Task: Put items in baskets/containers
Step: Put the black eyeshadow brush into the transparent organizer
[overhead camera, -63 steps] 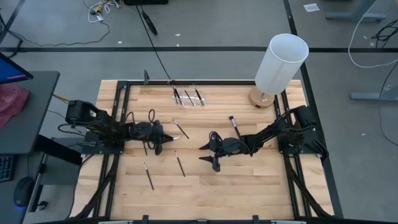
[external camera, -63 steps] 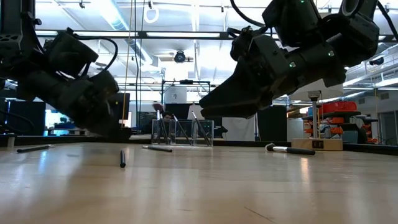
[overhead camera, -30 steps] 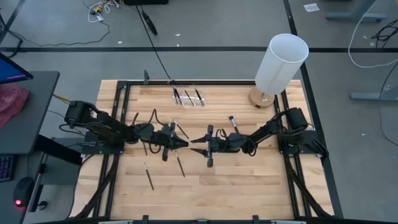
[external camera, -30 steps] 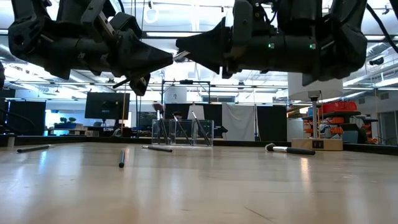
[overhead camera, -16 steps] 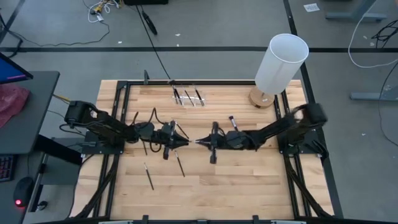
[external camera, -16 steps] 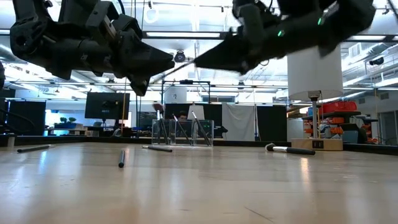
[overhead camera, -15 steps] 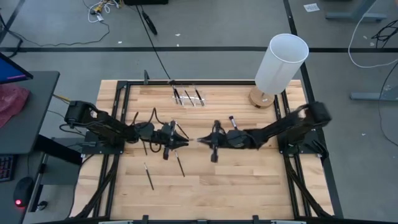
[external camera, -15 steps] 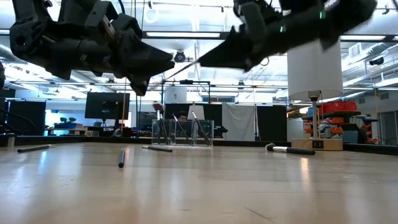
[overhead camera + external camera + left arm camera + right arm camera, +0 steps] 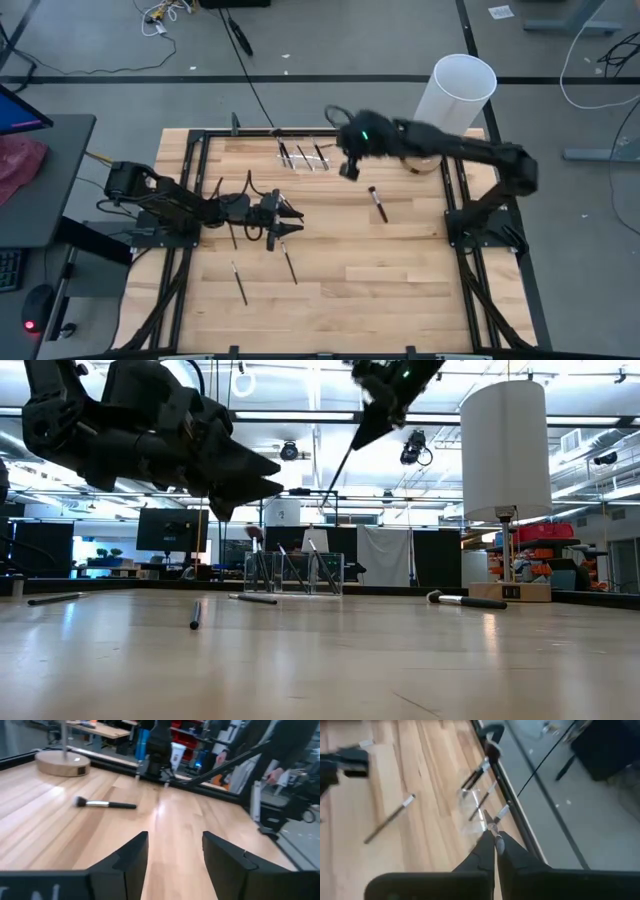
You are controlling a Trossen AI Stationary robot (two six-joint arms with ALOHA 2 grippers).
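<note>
**Brush handed across, now over the organiser**

Since a second ago, both arms have parted from mid-counter. Going left to right: my left hand [image 9: 287, 222] hovers over the counter [image 9: 400, 270] with its fingers spread and empty; loose brushes [image 9: 288, 262] lie just beside it. My right hand [image 9: 347, 165] has swung toward the far edge, fingers pinched together on a thin brush [image 9: 340, 463] that hangs slanting down from them. The clear organiser box [image 9: 303, 155] sits just left of that hand and below it, so the right arm is nearer; I judge the handle must line up with a compartment.
</note>
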